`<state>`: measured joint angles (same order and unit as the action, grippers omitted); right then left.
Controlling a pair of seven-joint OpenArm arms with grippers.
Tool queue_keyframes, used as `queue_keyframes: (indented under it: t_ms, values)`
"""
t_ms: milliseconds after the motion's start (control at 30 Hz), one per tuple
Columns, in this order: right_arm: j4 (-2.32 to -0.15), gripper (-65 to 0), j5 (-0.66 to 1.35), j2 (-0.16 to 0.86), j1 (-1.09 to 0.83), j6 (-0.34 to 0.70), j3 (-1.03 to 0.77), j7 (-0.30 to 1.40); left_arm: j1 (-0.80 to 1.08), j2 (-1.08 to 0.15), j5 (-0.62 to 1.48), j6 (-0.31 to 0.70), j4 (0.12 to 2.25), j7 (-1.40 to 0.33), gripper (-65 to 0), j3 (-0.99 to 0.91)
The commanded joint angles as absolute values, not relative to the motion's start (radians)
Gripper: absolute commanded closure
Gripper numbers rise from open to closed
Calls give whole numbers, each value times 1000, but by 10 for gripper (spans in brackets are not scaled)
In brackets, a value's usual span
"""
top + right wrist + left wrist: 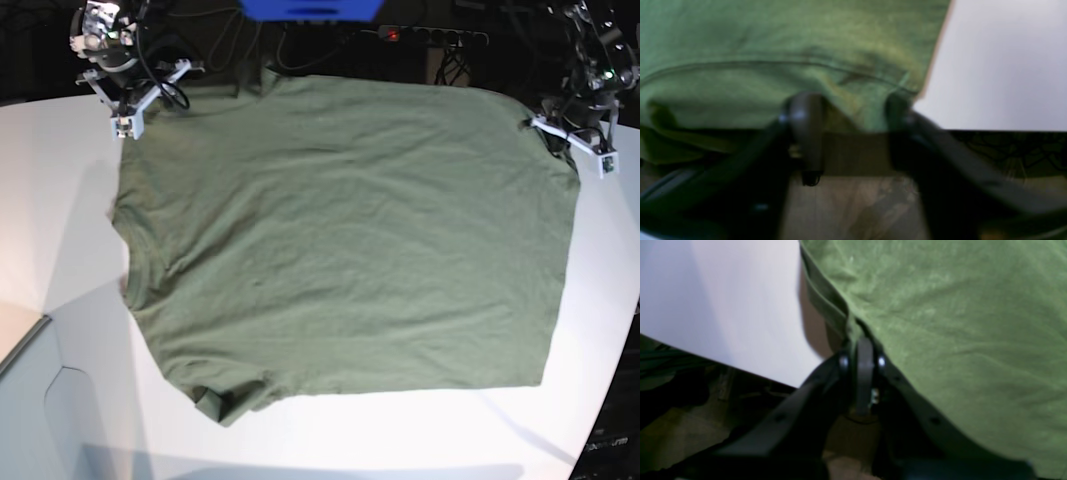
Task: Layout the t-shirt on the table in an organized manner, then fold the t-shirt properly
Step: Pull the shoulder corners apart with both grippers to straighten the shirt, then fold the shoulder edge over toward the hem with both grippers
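T-shirt [340, 250]: olive-green, spread nearly flat across the white desk [60, 190], covering most of its middle; its far edge lies along the desk's far rim.
Left wrist view: left tool [863, 340] pressed together, pinching a hemmed corner of the t-shirt at the desk's edge; the cloth runs up and away from the pinch, with bare desk beside it.
Right wrist view: right tool [850, 110] spread, its jaws standing apart on either side of a hemmed edge of the t-shirt; blurred, and I cannot tell whether either jaw touches the cloth.
Base view: each tool sits at one far corner of the t-shirt; the near edge shows a small turned-up fold near one corner, with light wrinkles across the body.
Risk: with only one corner held, any pull would probably skew the t-shirt or drag it over the desk's far rim.
Risk, fold: the turned-up bit would likely make the later fold uneven.
Writing: none legible; no label shows.
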<state>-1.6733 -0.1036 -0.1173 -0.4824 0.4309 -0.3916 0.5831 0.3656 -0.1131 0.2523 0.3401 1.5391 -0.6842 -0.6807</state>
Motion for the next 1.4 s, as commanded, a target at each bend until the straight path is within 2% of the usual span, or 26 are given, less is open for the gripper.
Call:
queue_keyframes:
  t_ms: [0,67,100,167,300,533,733,967,1367]
  values:
    - [-1684,-144,-105,-116,-484,446,-392,578,367,-122,260,337,1555,-670,0,-688]
    - [-1684,-31,-105,-114,-484,447,-390,578,367,-122,260,337,1555,-670,0,-688]
    - [-1684,0,-105,-114,-484,447,-389,578,367,-122,260,337,1555,-670,0,-688]
    - [-1687,0,-105,-111,-484,458,-384,578,367,-122,262,337,1555,-670,0,-688]
    - [-1732,0,-110,-111,-483,550,-392,579,371,-122,269,340,1569,-670,0,-688]
    - [-1862,0,-110,-117,-484,549,-392,579,386,-99,271,346,1655,-670,0,-730]
    - [-1883,0,-111,-114,-435,549,-392,579,381,-76,271,348,1702,-670,0,-780]
    - [-1867,0,-113,-113,-334,549,-389,579,352,-76,271,348,1698,-670,0,-779]
    - [-1679,0,-113,-79,-104,549,-386,579,199,-74,271,346,1695,-670,0,-776]
